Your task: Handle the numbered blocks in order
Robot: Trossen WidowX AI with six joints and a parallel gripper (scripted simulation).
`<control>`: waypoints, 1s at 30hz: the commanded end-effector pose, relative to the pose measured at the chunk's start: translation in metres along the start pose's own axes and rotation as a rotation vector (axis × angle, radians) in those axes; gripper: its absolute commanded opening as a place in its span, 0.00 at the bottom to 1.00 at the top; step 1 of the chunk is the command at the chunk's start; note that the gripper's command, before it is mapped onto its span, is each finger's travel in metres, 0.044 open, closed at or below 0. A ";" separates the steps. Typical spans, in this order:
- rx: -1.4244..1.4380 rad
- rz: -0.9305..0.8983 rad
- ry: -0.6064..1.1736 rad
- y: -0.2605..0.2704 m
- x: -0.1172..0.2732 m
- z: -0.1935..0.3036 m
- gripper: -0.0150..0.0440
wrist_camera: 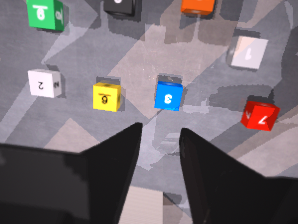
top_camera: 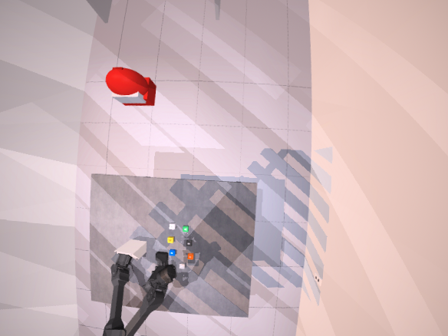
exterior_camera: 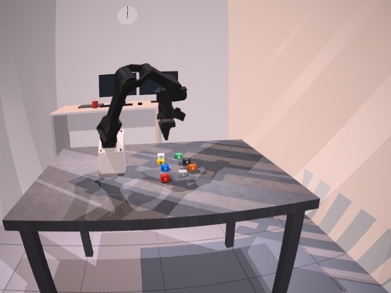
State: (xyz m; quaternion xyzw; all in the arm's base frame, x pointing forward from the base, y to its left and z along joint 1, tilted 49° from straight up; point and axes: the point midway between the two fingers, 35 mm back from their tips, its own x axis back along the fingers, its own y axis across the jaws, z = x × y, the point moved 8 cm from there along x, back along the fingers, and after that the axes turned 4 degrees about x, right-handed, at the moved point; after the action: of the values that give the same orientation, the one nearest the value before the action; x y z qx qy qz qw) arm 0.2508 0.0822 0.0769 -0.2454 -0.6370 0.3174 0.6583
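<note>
My gripper (exterior_camera: 166,138) (wrist_camera: 161,131) is partly open and empty, well above the table. In the wrist view its tips point just below the blue block (top_camera: 172,252) (exterior_camera: 165,168) (wrist_camera: 168,97), digit 3. The yellow block (top_camera: 170,240) (exterior_camera: 161,162) (wrist_camera: 106,98) shows an underlined 9. One white block (top_camera: 172,226) (exterior_camera: 161,156) (wrist_camera: 44,84) shows 2, another (top_camera: 182,265) (exterior_camera: 182,172) (wrist_camera: 247,53) shows 1. The red block (exterior_camera: 165,178) (wrist_camera: 259,117) shows 7. The green block (top_camera: 186,228) (wrist_camera: 42,15) seems to show 6. Digits on the black block (top_camera: 189,242) and orange block (top_camera: 190,256) are unclear.
All blocks rest on the grey table (top_camera: 115,199) (exterior_camera: 214,204). The white robot base (top_camera: 132,248) (exterior_camera: 112,162) stands beside them. The arm hides the red block in the top view. A desk (exterior_camera: 67,108) with monitors stands behind.
</note>
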 end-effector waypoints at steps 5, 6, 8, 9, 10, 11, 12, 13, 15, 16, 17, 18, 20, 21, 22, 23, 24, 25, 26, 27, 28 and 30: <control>-0.005 0.033 0.012 -0.119 -0.002 0.021 0.46; -0.006 0.037 0.014 -0.126 -0.002 0.024 0.46; -0.006 0.039 0.015 -0.129 -0.002 0.025 0.46; -0.006 0.039 0.015 -0.129 -0.002 0.025 0.46; -0.006 0.039 0.015 -0.129 -0.002 0.025 0.46; -0.006 0.039 0.015 -0.129 -0.002 0.025 0.46; -0.006 0.039 0.015 -0.129 -0.002 0.025 0.46; -0.006 0.038 0.015 -0.129 -0.005 0.025 0.50; -0.006 0.033 0.014 -0.129 -0.022 0.023 0.59; -0.007 0.031 0.013 -0.129 -0.037 0.022 0.64; -0.007 0.032 0.013 -0.130 -0.051 0.023 0.68; -0.007 0.035 0.013 -0.131 -0.065 0.024 0.72; -0.007 0.041 0.014 -0.132 -0.081 0.026 0.81; -0.007 0.042 0.014 -0.132 -0.083 0.027 0.86; -0.007 0.042 0.014 -0.132 -0.083 0.027 0.90; -0.007 0.042 0.014 -0.132 -0.083 0.027 0.93; -0.007 0.042 0.014 -0.132 -0.083 0.027 0.93; -0.007 0.042 0.014 -0.132 -0.083 0.027 0.93; -0.007 0.042 0.014 -0.132 -0.083 0.027 0.93; -0.007 0.042 0.014 -0.132 -0.084 0.027 0.93; -0.007 0.042 0.014 -0.132 -0.085 0.027 0.93; -0.007 0.041 0.014 -0.132 -0.089 0.026 0.93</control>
State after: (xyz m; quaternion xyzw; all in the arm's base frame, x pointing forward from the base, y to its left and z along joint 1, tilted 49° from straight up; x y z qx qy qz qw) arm 0.2417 -0.0708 0.1191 -0.2645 -0.6326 0.3244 0.6516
